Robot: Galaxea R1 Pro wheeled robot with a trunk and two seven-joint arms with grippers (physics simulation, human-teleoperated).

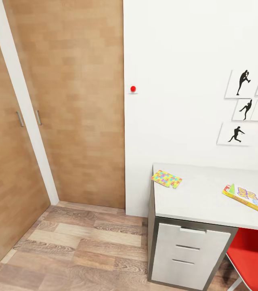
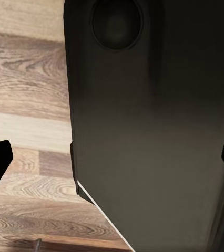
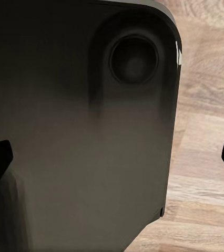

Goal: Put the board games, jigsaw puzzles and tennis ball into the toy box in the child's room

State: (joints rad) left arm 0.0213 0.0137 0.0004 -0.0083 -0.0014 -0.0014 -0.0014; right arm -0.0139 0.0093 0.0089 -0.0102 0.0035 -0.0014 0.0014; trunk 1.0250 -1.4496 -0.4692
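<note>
The robot is facing a corner of the child's room, and the table (image 1: 201, 202) is sitting at the right of the head view with only its left end showing. 1 jigsaw puzzle (image 1: 166, 179) is lying flat at the table's back-left corner, with 1 of its corners reaching just over the left edge. A board game (image 1: 250, 199) (the yellow, green and red box) is lying near the front edge, further along the top.

The main risk from here, as I judge it, is the approach. The white drawers (image 1: 187, 254) and a red chair (image 1: 252, 252) are crowding the table's front, so driving the base in too close or at a poor angle could knock the chair or jam the trunk against the drawer unit. The puzzle is thin and flat with little to grip, and it is already overhanging the left edge, so a clumsy push could slide it off onto the wood floor (image 1: 80, 246).

Much is cut off. The board game is running out of the picture at the right edge, and the rest of the tabletop is lying beyond it, so the toy box, the second puzzle and the tennis ball cannot be placed.

In both wrist views a dark body panel of the robot is blocking most of the picture, above floor planks. The left gripper (image 2: 112, 163) and right gripper (image 3: 112, 160) are each showing dark fingertips at opposite edges, spread wide with nothing between them.
</note>
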